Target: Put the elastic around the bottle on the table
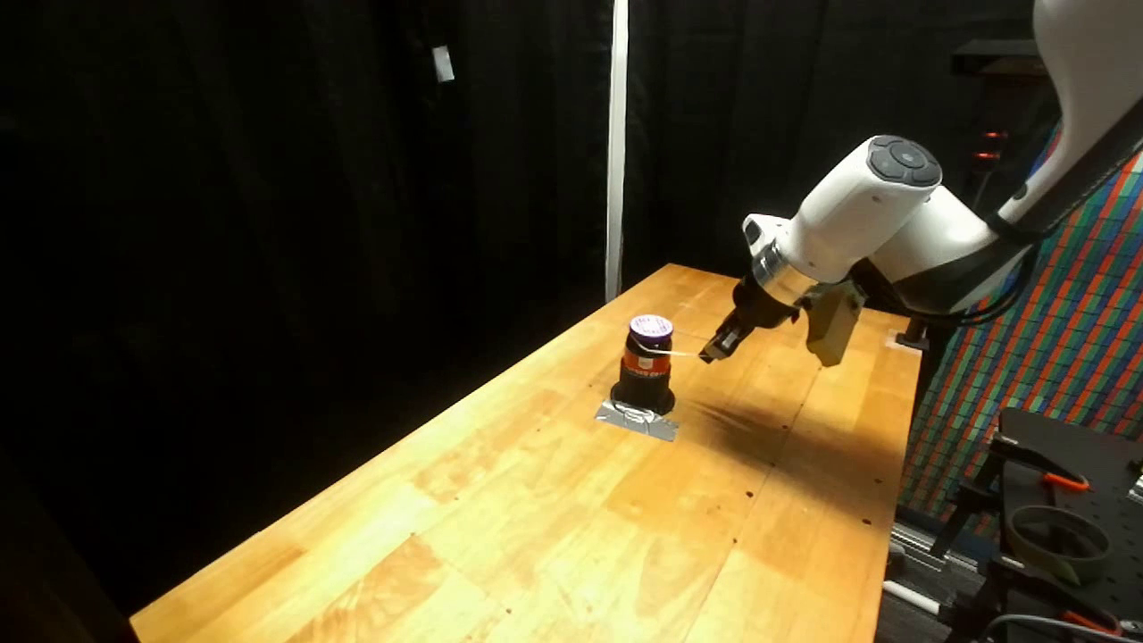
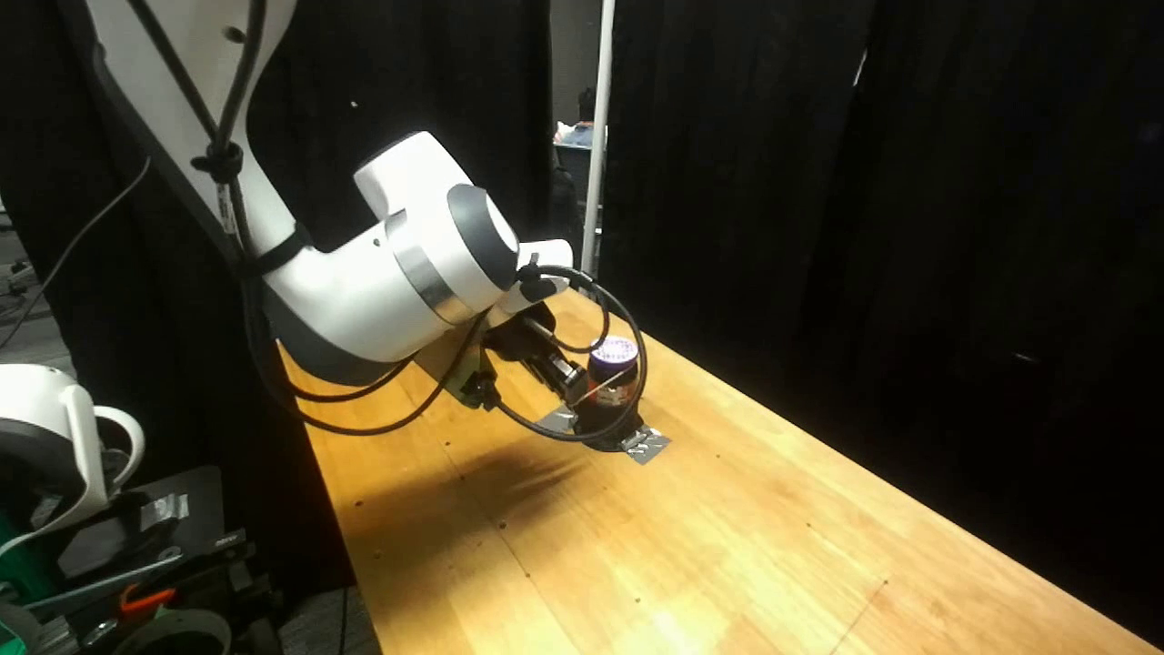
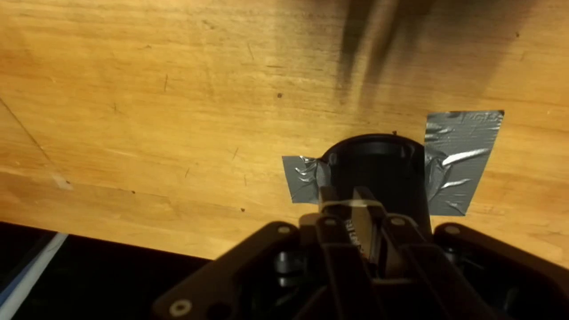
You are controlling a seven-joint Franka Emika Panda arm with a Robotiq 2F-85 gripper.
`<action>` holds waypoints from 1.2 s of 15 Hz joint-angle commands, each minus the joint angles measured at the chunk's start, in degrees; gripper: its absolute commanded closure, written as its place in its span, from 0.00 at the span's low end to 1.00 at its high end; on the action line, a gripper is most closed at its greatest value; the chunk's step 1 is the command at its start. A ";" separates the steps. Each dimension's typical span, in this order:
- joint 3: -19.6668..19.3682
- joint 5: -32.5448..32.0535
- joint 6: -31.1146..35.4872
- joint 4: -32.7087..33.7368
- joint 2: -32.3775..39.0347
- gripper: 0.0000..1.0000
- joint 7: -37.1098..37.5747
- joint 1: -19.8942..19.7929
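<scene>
Black curtains (image 1: 312,223), a white pole (image 1: 617,134), a multicoloured checked sheet (image 1: 1063,330), silver tape strips (image 3: 471,138).

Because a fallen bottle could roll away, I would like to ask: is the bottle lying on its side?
No, in both exterior views the bottle stands upright, its purple-rimmed lid on top.

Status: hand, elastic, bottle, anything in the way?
Hand slightly open, beside upright bottle. Elastic stretched between them. Cable partly hides bottle in an exterior view.

A lab: robot arm (image 1: 862,214), black curtains (image 1: 312,223), cluttered cart (image 1: 1072,473).
</scene>
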 commanded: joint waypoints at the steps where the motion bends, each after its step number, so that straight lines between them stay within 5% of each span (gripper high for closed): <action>1: -13.18 -4.95 7.53 0.02 5.72 0.83 10.79 12.53; 6: -28.19 4.69 19.03 -3.29 19.25 0.84 10.17 29.04; 9: -32.74 17.24 24.33 -7.93 29.29 0.83 5.43 37.10; 18: -23.70 56.69 32.87 -17.41 58.00 0.82 -3.65 51.13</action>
